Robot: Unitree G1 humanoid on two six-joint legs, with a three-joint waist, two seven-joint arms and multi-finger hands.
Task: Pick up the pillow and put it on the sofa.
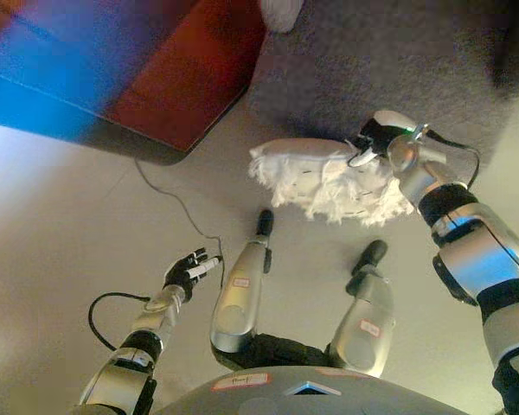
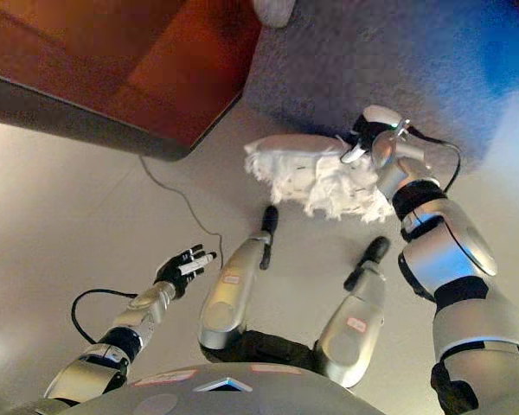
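A white pillow with a shaggy fringe (image 1: 324, 180) hangs above the pale floor at centre right, flat side up. My right hand (image 1: 374, 138) is shut on its right end, fingers curled over the edge. The same pillow (image 2: 316, 173) and right hand (image 2: 366, 133) show in the right eye view. My left hand (image 1: 190, 270) hovers low at the left, fingers relaxed and holding nothing. A red-brown sofa (image 1: 156, 69) with a dark base fills the upper left.
A dark grey armchair stands at the top right, with a pale object (image 1: 281, 12) at its top edge. A thin cable (image 1: 177, 203) runs over the floor from the sofa's base toward my left hand.
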